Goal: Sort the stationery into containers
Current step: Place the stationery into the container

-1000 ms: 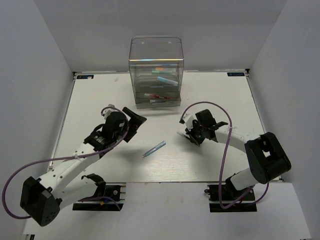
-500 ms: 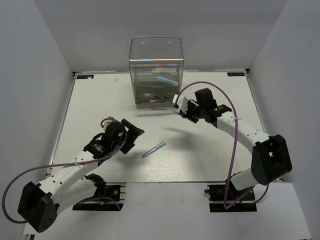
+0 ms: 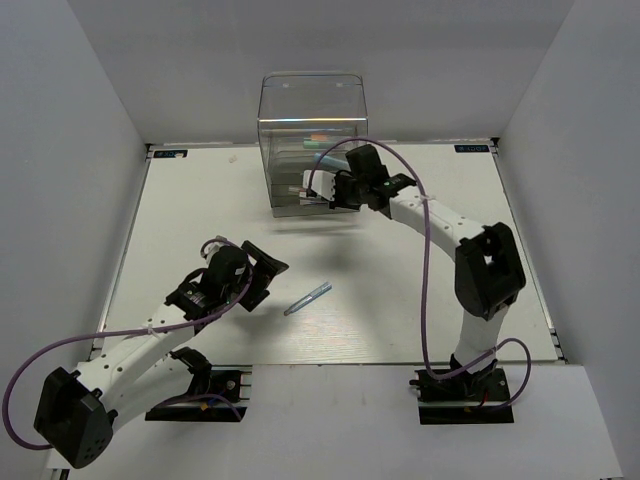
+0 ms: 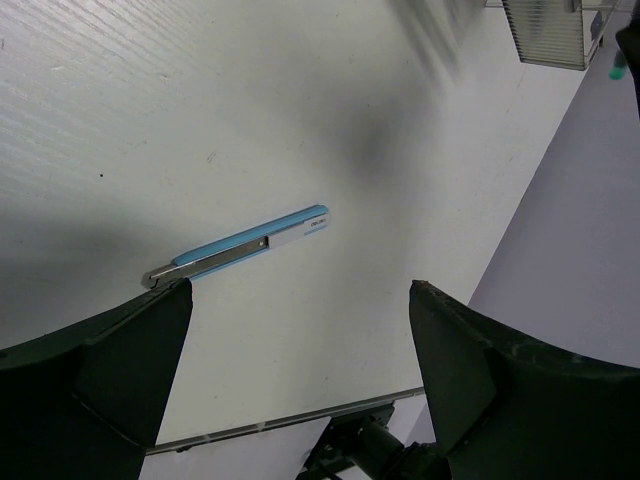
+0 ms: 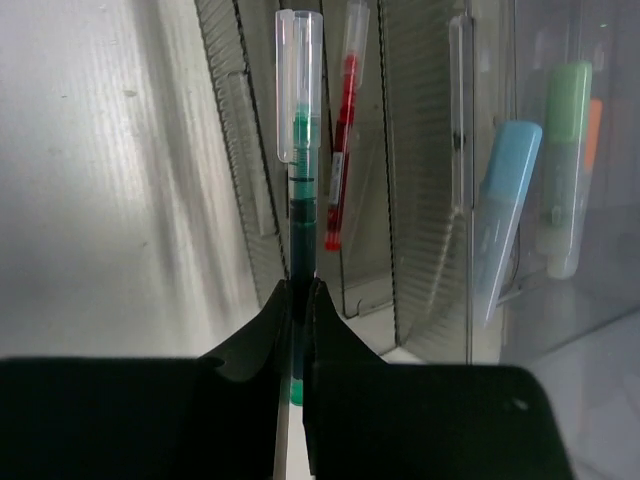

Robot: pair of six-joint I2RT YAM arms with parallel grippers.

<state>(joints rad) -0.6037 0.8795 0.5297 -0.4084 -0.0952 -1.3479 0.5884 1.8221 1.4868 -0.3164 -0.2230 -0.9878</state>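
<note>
holding a green pen (image 5: 299,120) clamped in the right gripper (image 5: 297,290), long axis pointing at the drawer unit (image 3: 312,110) on the far edge of the worktop (image 3: 200,200), probably its lower half; left gripper (image 4: 300,300) spread wide just beside the blue utility knife mid-worktop.

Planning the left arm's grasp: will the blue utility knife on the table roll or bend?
Likely stiff and light: the blue utility knife is thin and straight. Its body looks flat-sided, so it probably won't roll, but could skid on the smooth table.
</note>
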